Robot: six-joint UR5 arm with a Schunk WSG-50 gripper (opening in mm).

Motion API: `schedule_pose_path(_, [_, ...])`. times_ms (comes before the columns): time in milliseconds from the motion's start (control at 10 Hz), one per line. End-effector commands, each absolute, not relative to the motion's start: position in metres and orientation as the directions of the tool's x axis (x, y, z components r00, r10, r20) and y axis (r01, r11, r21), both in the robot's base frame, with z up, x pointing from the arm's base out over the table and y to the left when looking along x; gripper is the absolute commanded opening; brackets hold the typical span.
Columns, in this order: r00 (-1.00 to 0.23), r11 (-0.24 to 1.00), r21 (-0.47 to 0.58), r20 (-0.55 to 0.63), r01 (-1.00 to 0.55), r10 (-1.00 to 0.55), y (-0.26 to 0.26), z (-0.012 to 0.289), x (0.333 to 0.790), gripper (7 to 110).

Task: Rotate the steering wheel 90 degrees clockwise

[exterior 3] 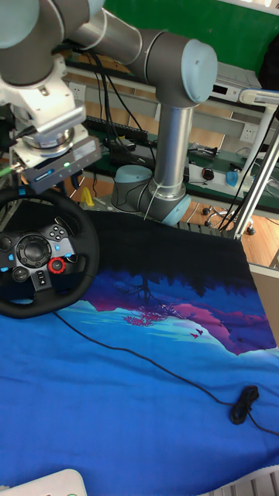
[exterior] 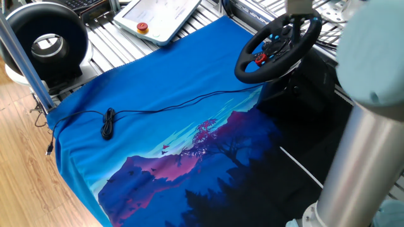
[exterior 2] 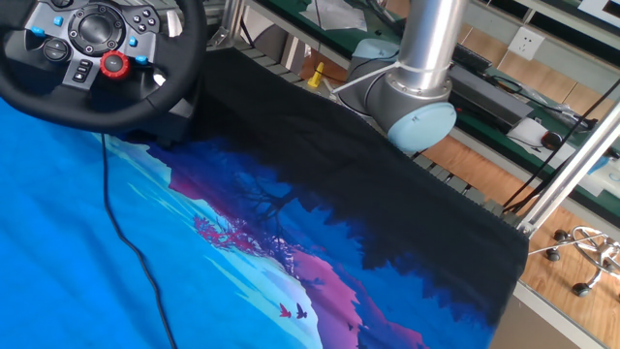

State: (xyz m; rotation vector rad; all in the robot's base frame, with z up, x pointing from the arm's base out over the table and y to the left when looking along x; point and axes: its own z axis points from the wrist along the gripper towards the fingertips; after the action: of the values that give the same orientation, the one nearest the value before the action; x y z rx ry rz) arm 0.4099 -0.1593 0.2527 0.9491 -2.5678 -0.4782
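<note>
The steering wheel [exterior: 270,52] stands tilted at the far right corner of the blue printed mat, black rim around a hub with red buttons. It also fills the top left corner of the other fixed view, steering wheel [exterior 2: 97,34], and sits at the left of the tall view, steering wheel [exterior 3: 35,252]. My gripper [exterior 3: 53,180] hangs just above and behind the top of the rim. Only its lower body shows at the top edge of one fixed view, gripper [exterior: 299,5]. Its fingers are hidden, so their state cannot be read.
A black cable with a coiled end [exterior: 107,123] runs across the mat toward the wheel. A black ring-shaped fan [exterior: 44,41] and a white pendant with a red button [exterior: 158,16] lie at the back left. The arm's column [exterior: 353,157] rises at the right, its base [exterior 2: 417,102] beyond the mat.
</note>
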Motion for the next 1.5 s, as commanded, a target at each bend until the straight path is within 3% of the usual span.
schedule_pose_path(0, [-0.682,0.7,0.365,0.202,-0.614,-0.703,-0.19,0.245,0.428,44])
schedule_pose_path(300, [-0.643,0.661,0.283,0.168,-0.695,-0.747,-0.21,0.23,0.456,44])
schedule_pose_path(600, [-0.589,0.594,0.393,0.148,-0.702,-0.794,-0.199,0.241,0.431,44])
schedule_pose_path(1000, [-0.551,0.54,0.43,0.111,-0.724,-0.827,-0.204,0.253,0.419,44])
schedule_pose_path(1400, [-0.522,0.512,0.425,0.105,-0.746,-0.847,-0.206,0.246,0.424,44])
